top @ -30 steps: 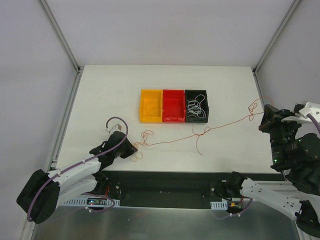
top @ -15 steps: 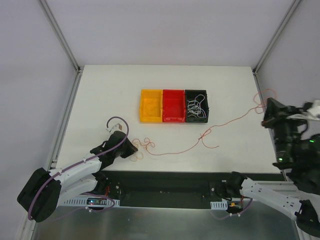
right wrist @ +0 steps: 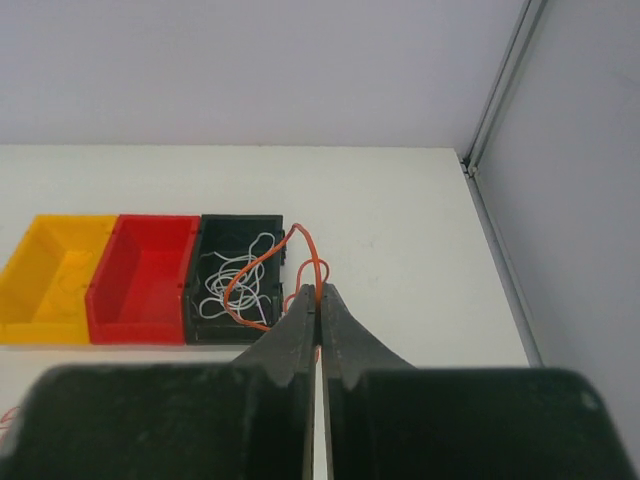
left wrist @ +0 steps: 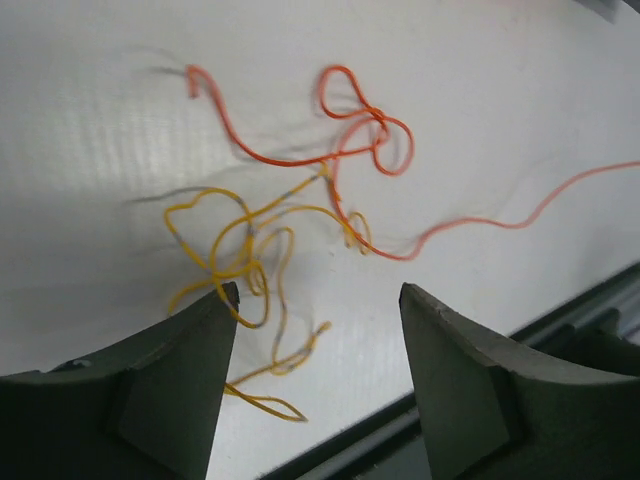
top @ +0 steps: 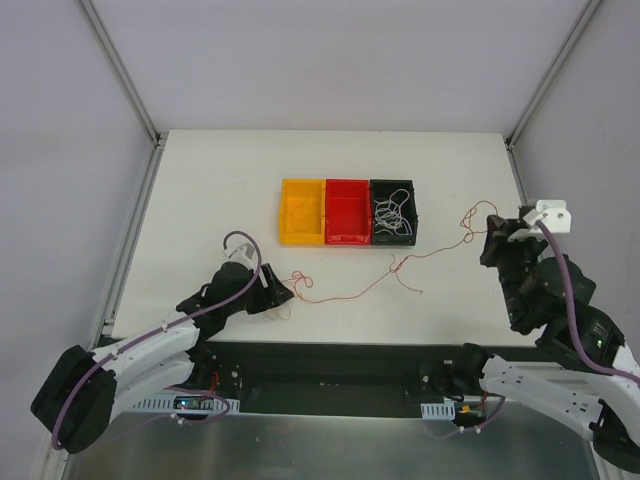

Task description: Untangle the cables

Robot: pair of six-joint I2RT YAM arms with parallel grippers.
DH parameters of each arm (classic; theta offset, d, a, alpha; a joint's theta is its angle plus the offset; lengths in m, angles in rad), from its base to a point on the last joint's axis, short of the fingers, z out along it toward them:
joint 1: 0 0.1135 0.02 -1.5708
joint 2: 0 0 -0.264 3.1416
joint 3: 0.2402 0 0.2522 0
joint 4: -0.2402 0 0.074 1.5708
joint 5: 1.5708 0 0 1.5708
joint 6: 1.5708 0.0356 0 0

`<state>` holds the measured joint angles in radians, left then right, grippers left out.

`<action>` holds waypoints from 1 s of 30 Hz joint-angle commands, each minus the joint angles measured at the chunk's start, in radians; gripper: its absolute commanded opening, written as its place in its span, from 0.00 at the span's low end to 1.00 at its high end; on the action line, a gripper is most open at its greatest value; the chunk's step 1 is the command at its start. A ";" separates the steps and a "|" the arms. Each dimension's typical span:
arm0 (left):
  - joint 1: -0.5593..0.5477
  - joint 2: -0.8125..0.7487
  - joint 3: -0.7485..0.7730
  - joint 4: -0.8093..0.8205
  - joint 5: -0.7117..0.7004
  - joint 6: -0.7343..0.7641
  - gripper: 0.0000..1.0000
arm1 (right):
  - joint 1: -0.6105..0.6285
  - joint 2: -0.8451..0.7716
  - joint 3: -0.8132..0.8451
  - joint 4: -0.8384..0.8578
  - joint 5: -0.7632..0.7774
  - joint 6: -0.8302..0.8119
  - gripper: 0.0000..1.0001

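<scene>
A long red cable [top: 396, 266] lies slack across the table's front, from my left gripper [top: 277, 296] to my right gripper [top: 489, 240]. Its left end curls in loops [left wrist: 372, 128] on the table. Just below those loops sits a tangled yellow cable [left wrist: 245, 250], touching the red one. My left gripper [left wrist: 318, 300] stands open over the yellow tangle, holding nothing. Raised above the table at the right, my right gripper [right wrist: 318, 290] is shut on the red cable's other end [right wrist: 300, 235]. White cables [right wrist: 232, 282] lie in the black bin [top: 392, 184].
Three bins stand in a row mid-table: a yellow bin [top: 302, 226], a red bin [top: 347, 224] and the black one. The table's near edge [left wrist: 500, 340] runs just beyond my left gripper. Frame posts rise at the back corners.
My left gripper has opened and let go of the cables. My right arm has swung inward to the left with the red cable, which has gone slack.
</scene>
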<state>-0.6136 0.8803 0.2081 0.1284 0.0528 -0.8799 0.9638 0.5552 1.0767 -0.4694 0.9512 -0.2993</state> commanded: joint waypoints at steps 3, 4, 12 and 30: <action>0.002 -0.098 0.037 0.192 0.278 0.131 0.72 | -0.002 -0.040 0.025 -0.008 -0.089 0.077 0.00; 0.002 -0.101 0.048 0.241 0.339 0.153 0.70 | -0.004 -0.038 0.029 -0.009 -0.104 0.092 0.01; -0.174 0.139 0.299 0.410 0.445 0.404 0.72 | -0.004 0.008 0.127 -0.009 -0.216 0.150 0.00; -0.489 0.908 0.582 1.040 0.130 0.794 0.88 | -0.002 0.069 0.244 -0.017 -0.253 0.198 0.01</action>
<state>-1.0870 1.7191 0.7040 0.9401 0.2146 -0.1280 0.9615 0.5995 1.2877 -0.5034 0.7166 -0.1253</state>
